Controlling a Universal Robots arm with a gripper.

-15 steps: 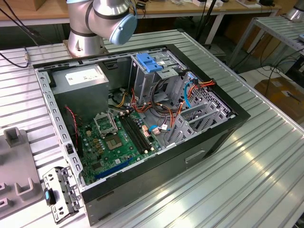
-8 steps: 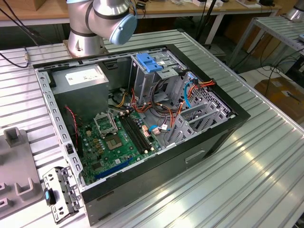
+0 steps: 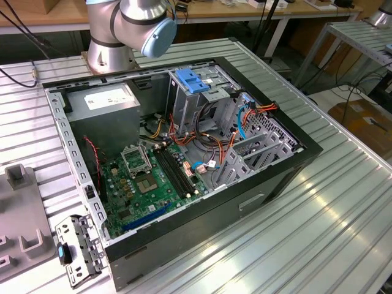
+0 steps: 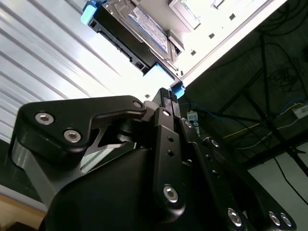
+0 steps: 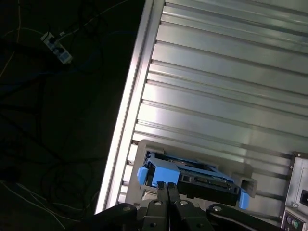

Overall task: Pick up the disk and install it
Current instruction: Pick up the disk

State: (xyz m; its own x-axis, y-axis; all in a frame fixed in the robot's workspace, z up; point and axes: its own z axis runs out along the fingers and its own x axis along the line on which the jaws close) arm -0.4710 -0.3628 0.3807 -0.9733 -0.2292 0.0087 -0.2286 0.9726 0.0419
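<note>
A flat silver-grey metal disk [image 4: 144, 29] in a blue plastic carrier lies in a pale grey holder [image 5: 243, 169] on the ribbed aluminium table [image 5: 231, 96], near its edge. The black 2-finger gripper [image 5: 167, 185] hangs close above with its fingers pressed together, empty. The disk is likely rigid, dense and smooth, so the carrier's long edges look like the place to grasp.

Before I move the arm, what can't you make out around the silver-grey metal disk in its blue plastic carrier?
First wrist view: the black gripper overlaps the disk at its edge, so touching or apart is unclear.
Second wrist view: the disk's far end is cut off by the picture's edge.
Exterior view: the grey metal drive bay has its slot hidden beneath the blue plastic bracket.
</note>
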